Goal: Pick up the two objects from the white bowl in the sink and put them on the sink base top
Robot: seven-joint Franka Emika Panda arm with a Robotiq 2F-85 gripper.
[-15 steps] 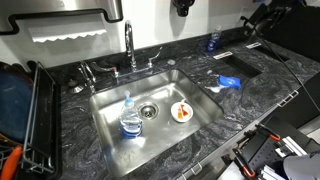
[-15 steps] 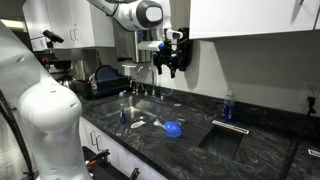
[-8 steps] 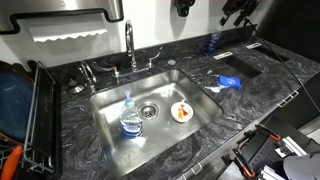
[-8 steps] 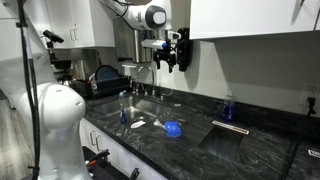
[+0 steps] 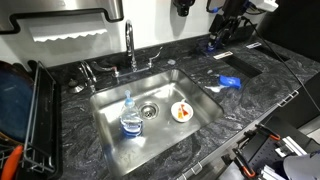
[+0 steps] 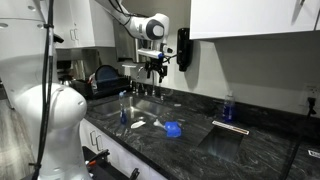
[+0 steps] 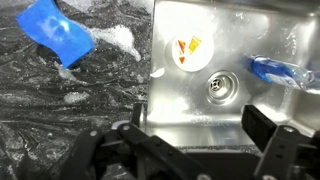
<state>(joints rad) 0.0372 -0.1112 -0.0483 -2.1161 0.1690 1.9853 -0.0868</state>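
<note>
Swung round since half a second back: the wrist of the arm (image 6: 130, 14) has been turned, and the jaws are now hung above the sink (image 7: 250, 30), still pointing down. The white bowl (image 7: 186, 64), the clear blue-topped bottle (image 5: 131, 120) and the blue item (image 7: 58, 32) haven't been budged at all.

Closest up in the wrist view, the jaws are seen along the bottom edge. They're spread wide with nothing held between them, and kept well clear of everything underneath. Right below them, the edge where the table (image 7: 40, 100) meets the sink is straddled.

Further down in the basin, the white bowl is sat flat on the steel just beside the drain (image 7: 218, 86). The two objects (image 7: 188, 46), tiny orange-and-red bits, are both lying inside it, close together. On the other side of the drain, the clear blue-topped bottle is shown standing upright in an exterior view.

Out on the dark marbled table, near the sink's edge, the blue item is parked. Furthest off, the chrome faucet (image 5: 130, 42) is mounted behind the basin. The black wire dish rack (image 5: 38, 105) is set off to the side of the table beyond the sink.
</note>
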